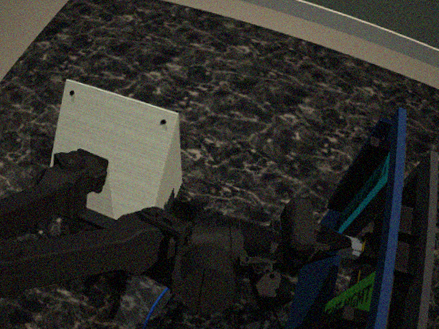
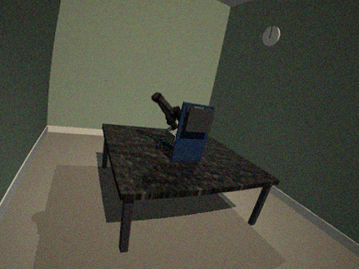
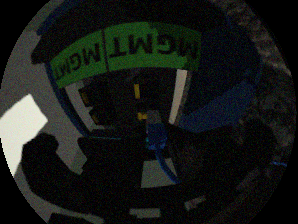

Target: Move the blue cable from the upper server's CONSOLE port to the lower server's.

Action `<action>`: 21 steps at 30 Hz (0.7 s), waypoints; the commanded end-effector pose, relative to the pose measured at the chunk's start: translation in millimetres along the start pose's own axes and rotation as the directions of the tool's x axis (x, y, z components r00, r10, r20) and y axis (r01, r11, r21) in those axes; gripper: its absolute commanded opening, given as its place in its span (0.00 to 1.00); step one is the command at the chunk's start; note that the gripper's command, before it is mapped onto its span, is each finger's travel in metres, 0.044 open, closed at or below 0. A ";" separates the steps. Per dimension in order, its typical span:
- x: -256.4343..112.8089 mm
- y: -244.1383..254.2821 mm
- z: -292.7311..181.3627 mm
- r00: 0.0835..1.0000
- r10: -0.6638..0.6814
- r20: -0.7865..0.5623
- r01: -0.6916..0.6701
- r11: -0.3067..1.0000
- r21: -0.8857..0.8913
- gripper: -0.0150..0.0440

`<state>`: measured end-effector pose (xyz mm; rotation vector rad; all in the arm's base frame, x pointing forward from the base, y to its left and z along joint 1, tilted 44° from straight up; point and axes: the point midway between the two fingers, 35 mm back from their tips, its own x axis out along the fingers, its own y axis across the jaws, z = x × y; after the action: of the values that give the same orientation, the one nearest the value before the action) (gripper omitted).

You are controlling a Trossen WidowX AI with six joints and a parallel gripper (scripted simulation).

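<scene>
gripper (image 1: 346, 245) (image 3: 153, 124) clamped on blue plug (image 3: 156, 136), centre of wrist frame. likely aligning: keep plug square to port, tab squeezed, push straight, no twist.

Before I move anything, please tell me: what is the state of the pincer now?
Pincer: closed on the blue plug; whether the plug is seated in a port cannot be told.

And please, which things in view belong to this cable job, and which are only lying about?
For the job:
- blue cable
- its plug, held by the gripper
- blue rack with the servers

Not for the job:
- pale wedge-shaped block, standing on the table
- round clock, hanging on the wall
</scene>
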<state>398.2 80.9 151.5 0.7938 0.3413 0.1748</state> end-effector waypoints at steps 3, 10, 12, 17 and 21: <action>1.8 3.0 1.5 1.000 0.012 0.000 -0.012 1.000 -0.008 0.25; 3.2 3.0 1.9 1.000 0.013 0.000 -0.013 1.000 -0.008 0.25; 3.6 3.1 2.1 1.000 0.013 0.000 -0.013 1.000 -0.008 0.25; 4.7 3.1 2.4 1.000 0.013 0.000 -0.013 1.000 -0.008 0.25; 5.5 3.1 2.7 1.000 0.013 0.000 -0.013 1.000 -0.008 0.25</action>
<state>402.8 81.2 151.5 0.7937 0.3409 0.1755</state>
